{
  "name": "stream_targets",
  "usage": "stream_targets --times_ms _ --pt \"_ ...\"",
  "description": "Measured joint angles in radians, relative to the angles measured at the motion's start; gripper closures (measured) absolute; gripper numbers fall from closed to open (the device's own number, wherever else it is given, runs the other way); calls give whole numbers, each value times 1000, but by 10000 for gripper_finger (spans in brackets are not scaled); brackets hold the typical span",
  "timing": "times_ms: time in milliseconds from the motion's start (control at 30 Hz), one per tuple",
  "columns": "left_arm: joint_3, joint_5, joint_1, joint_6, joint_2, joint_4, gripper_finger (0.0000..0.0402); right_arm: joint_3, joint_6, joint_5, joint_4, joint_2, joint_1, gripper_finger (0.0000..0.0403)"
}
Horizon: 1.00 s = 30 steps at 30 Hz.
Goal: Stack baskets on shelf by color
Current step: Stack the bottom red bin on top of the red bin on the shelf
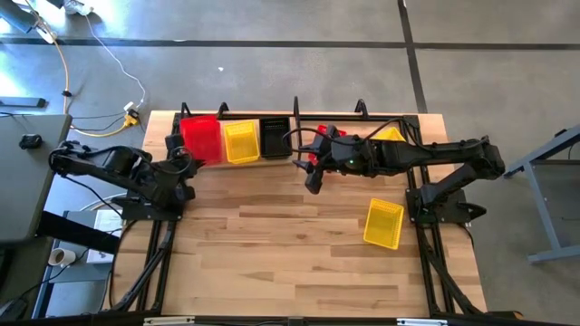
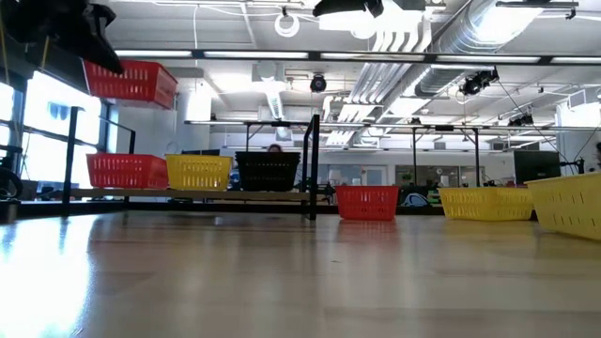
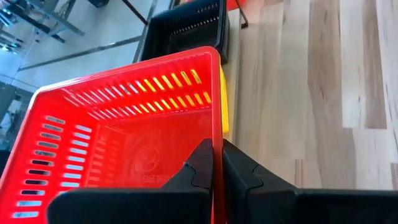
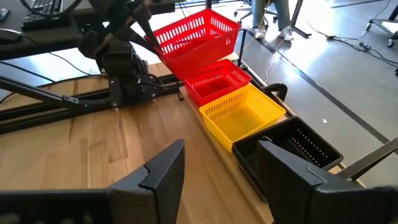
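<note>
The dark left gripper [image 3: 216, 171] is raised at the table's back left, fingers clamped together. The dark right gripper [image 4: 221, 168] reaches toward the back centre, fingers spread wide.

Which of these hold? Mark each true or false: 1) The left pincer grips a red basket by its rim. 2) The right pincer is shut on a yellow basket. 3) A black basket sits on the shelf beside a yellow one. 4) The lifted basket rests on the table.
1) True: the left pincer is shut on the lifted red basket rim.
2) False: the right pincer is open and empty.
3) True: the black basket adjoins the yellow basket on the shelf.
4) False: it hangs above another red basket.
</note>
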Motion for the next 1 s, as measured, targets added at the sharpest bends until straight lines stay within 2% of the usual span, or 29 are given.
stream_targets --times_ms 167,400,633,800,1000 --pt "-67 22 20 32 -45 60 401 0 0 0 0 0 2 222" --pt "-133 20 58 108 -46 125 401 -1 0 0 2 0 2 222" --pt "-199 -2 141 142 -15 145 401 -5 -1 0 -8 0 2 222" --pt "-201 -9 205 175 33 164 401 -5 -8 0 -9 0 2 222" --pt "-201 87 289 222 105 184 401 -5 -11 0 -25 0 2 222"
